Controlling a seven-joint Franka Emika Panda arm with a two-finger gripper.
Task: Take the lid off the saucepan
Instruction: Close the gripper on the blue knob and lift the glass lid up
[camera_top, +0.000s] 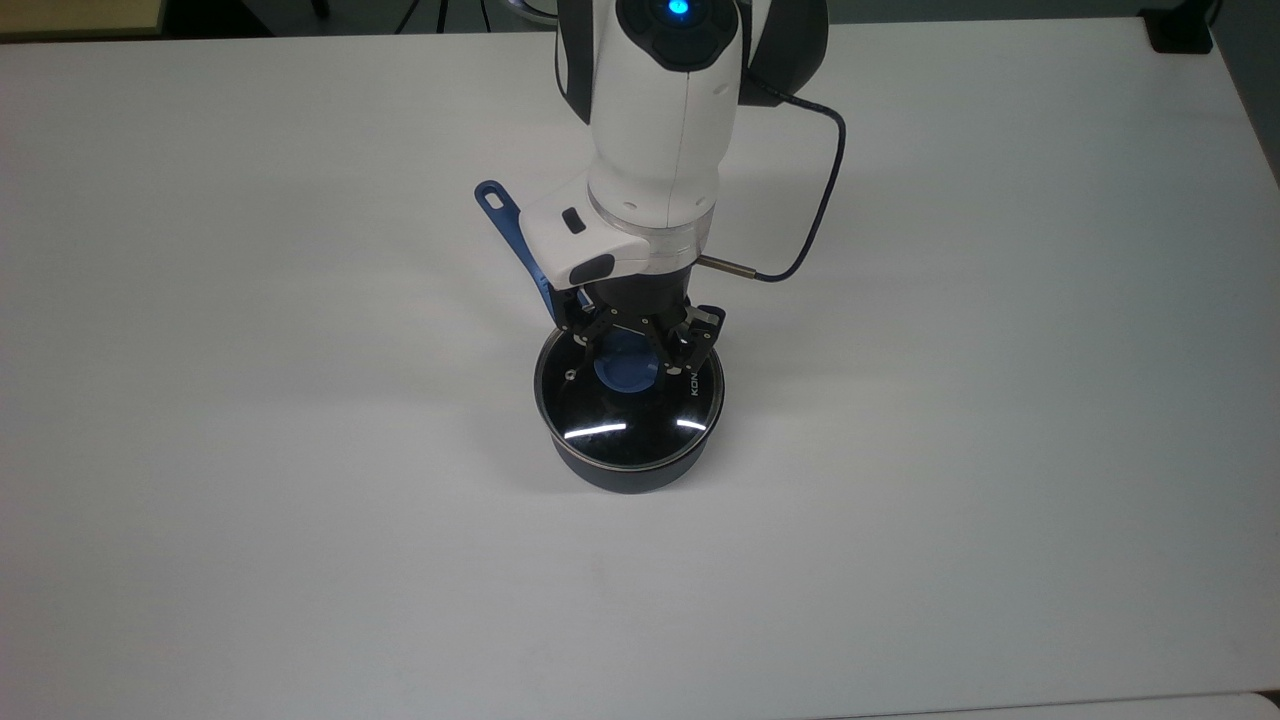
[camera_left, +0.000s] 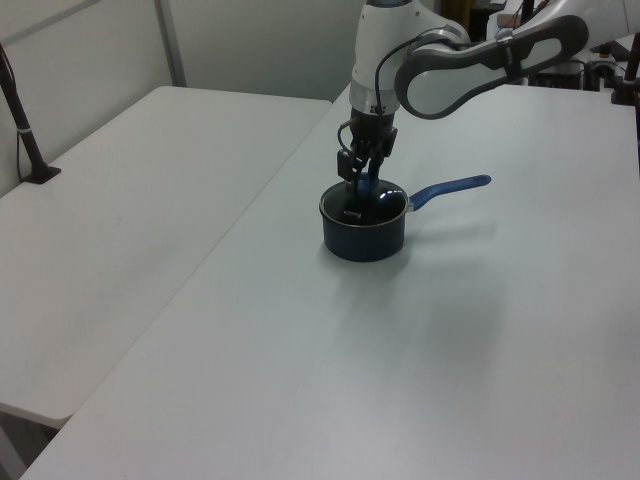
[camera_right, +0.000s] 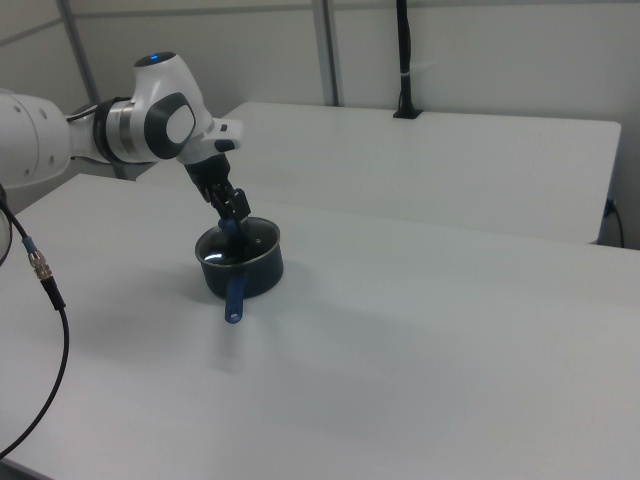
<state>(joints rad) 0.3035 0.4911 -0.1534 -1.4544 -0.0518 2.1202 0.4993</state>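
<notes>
We see a pan (camera_top: 628, 470) standing on a white table (camera_top: 300, 500), its lid (camera_top: 620, 415) seated on top. In the top view the blue handle (camera_top: 510, 235) points to the upper left. The gripper (camera_top: 633, 352) is down over the lid, its fingers (camera_top: 590, 338) closed on the blue knob (camera_top: 622, 372).

The saucepan (camera_top: 625, 472) is dark navy with a blue handle (camera_top: 512, 240). The lid (camera_top: 628, 408) is clear glass with a blue knob (camera_top: 625, 372) and white letters. The table (camera_top: 300, 500) is white.
</notes>
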